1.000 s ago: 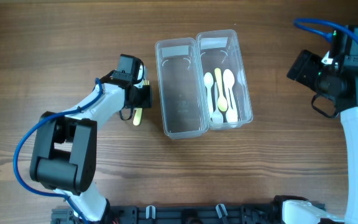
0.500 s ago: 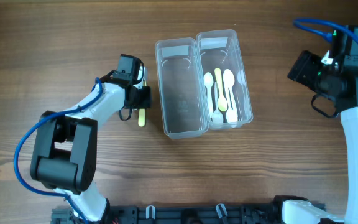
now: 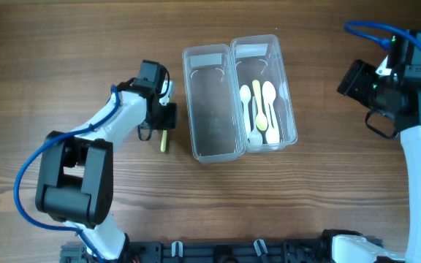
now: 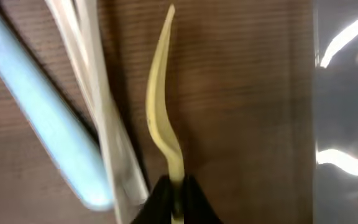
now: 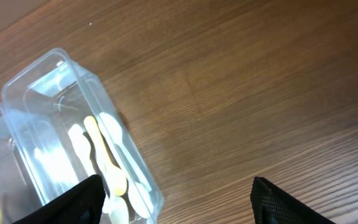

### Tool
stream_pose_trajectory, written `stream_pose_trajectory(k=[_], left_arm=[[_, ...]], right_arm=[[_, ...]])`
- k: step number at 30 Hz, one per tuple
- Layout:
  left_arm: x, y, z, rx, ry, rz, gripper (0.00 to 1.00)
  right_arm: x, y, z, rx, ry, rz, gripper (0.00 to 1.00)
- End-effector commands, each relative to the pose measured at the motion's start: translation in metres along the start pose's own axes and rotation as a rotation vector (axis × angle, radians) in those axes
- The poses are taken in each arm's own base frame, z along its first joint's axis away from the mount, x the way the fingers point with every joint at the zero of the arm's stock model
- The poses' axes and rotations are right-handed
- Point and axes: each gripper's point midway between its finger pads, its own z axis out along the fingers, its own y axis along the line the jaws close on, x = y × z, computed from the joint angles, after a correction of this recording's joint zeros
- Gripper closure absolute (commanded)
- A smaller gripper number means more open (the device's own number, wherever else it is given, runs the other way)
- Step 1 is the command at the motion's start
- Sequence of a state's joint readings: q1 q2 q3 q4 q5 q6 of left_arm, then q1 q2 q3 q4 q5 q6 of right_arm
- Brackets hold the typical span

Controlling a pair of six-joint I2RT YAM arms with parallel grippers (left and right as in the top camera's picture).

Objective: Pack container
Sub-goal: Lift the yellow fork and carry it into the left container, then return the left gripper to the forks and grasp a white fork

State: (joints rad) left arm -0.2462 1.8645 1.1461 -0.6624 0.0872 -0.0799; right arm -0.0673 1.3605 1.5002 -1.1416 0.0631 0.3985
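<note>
Left gripper (image 4: 176,198) is found clamped on the lower end of a yellow utensil (image 4: 160,106), with the fingers pressed together on its handle in the left wrist view. The piece is seen edge-on there, thin and curved, so its type cannot be determined. A light blue utensil handle is noted beside it. From overhead, the utensil is recorded just left of the clear container (image 3: 186,102), near its left wall but apart from it. Whether it rests on the wooden table (image 3: 64,44) cannot be told.

The container is laid open as two adjoining clear halves, long sides together. All packed pieces are logged in the right half (image 3: 291,102): several utensils (image 3: 258,109), white spoons with one yellow piece among them, lying lengthwise and side by side. The left half (image 3: 210,109) is the one nearer the held utensil.

Right gripper (image 5: 176,183) is observed with its fingers spread wide, part of the container and table surface showing between them. It is held well to the right of the container, which is seen at the lower left of the right wrist view.
</note>
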Motion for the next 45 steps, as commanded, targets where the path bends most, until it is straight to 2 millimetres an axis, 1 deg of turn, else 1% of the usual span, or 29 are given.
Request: stream_pose_trajectory(k=[1, 2, 3, 4, 6, 8, 11, 13, 16, 19, 21, 22, 23, 25, 27, 28, 29, 31, 33, 34, 36, 37, 38, 40, 41, 42, 44, 45], left_arm=[[-0.031, -0.010, -0.055, -0.002, -0.069, 0.014, 0.96], [-0.036, -0.014, -0.067, 0.003, -0.087, 0.018, 0.96], [-0.045, -0.020, -0.088, 0.013, -0.119, 0.028, 0.96], [-0.049, -0.025, -0.099, 0.018, -0.138, 0.032, 0.96], [-0.060, -0.039, -0.126, 0.035, -0.200, 0.061, 0.96], [-0.062, -0.053, -0.142, 0.065, -0.238, 0.076, 0.96], [-0.059, -0.091, -0.155, 0.193, -0.263, 0.123, 0.96], [-0.057, -0.109, -0.156, 0.223, -0.272, 0.140, 0.96], [-0.059, -0.122, -0.144, 0.205, -0.273, 0.092, 0.96], [-0.061, -0.140, -0.121, 0.220, -0.249, 0.082, 0.96], [-0.059, -0.148, -0.101, 0.216, -0.214, 0.078, 0.96], [-0.058, -0.149, -0.095, 0.214, -0.201, 0.064, 0.96], [-0.057, -0.148, -0.087, 0.210, -0.182, 0.040, 0.96], [-0.057, -0.145, -0.084, 0.205, -0.174, 0.032, 0.94], [-0.061, -0.139, -0.091, 0.203, -0.186, 0.017, 0.56], [-0.062, -0.135, -0.094, 0.201, -0.191, 0.014, 0.51], [-0.065, -0.129, -0.101, 0.198, -0.204, 0.004, 0.47], [-0.070, -0.104, -0.118, 0.163, -0.237, -0.043, 0.42], [-0.073, -0.090, -0.126, 0.146, -0.251, -0.070, 0.37], [-0.073, -0.079, -0.130, 0.135, -0.253, -0.071, 0.35], [-0.071, -0.061, -0.129, 0.091, -0.240, -0.055, 0.34], [-0.070, -0.048, -0.127, 0.044, -0.233, -0.071, 0.34], [-0.070, -0.029, -0.124, -0.025, -0.227, -0.095, 0.34], [-0.071, -0.008, -0.120, -0.095, -0.227, -0.124, 0.35], [-0.072, -0.001, -0.118, -0.110, -0.225, -0.137, 0.35], [-0.073, 0.003, -0.114, -0.114, -0.222, -0.147, 0.38], [-0.076, 0.009, -0.105, -0.120, -0.211, -0.150, 0.53], [-0.077, 0.009, -0.100, -0.123, -0.205, -0.136, 0.58]], right_arm=[[0.003, 0.003, 0.004, -0.022, 0.021, -0.002, 0.25], [0.003, 0.003, 0.004, -0.022, 0.021, -0.002, 0.25], [0.002, 0.003, 0.004, -0.022, 0.019, -0.002, 0.25], [0.002, 0.003, 0.004, -0.023, 0.018, -0.002, 0.25], [0.002, 0.003, 0.004, -0.023, 0.017, -0.001, 0.25], [0.002, 0.003, 0.004, -0.023, 0.018, -0.002, 0.26], [0.001, 0.004, 0.004, -0.024, 0.016, -0.002, 0.25], [0.001, 0.004, 0.004, -0.024, 0.014, -0.001, 0.25], [0.001, 0.004, 0.004, -0.025, 0.014, -0.001, 0.25], [0.001, 0.004, 0.004, -0.025, 0.014, -0.001, 0.25], [0.001, 0.004, 0.004, -0.025, 0.014, 0.000, 0.25], [0.001, 0.004, 0.004, -0.025, 0.014, 0.000, 0.25], [0.001, 0.004, 0.004, -0.025, 0.014, -0.001, 0.25], [0.001, 0.004, 0.004, -0.025, 0.014, -0.001, 0.25], [0.001, 0.004, 0.004, -0.024, 0.014, -0.001, 0.25], [0.001, 0.004, 0.004, -0.025, 0.014, -0.001, 0.25], [0.001, 0.004, 0.004, -0.025, 0.015, -0.001, 0.24], [0.001, 0.004, 0.004, -0.024, 0.015, -0.001, 0.25], [0.001, 0.004, 0.004, -0.024, 0.015, -0.001, 0.24], [0.001, 0.004, 0.004, -0.024, 0.015, -0.001, 0.24], [0.001, 0.004, 0.004, -0.024, 0.015, -0.001, 0.24], [0.001, 0.004, 0.004, -0.024, 0.015, -0.001, 0.24], [0.001, 0.004, 0.004, -0.024, 0.015, -0.001, 0.24], [0.001, 0.004, 0.004, -0.024, 0.015, -0.001, 0.24], [0.001, 0.004, 0.004, -0.024, 0.014, -0.001, 0.24], [0.001, 0.004, 0.004, -0.025, 0.014, -0.001, 0.25], [0.001, 0.004, 0.004, -0.025, 0.014, -0.001, 0.24], [0.001, 0.004, 0.004, -0.025, 0.014, -0.001, 0.25]])
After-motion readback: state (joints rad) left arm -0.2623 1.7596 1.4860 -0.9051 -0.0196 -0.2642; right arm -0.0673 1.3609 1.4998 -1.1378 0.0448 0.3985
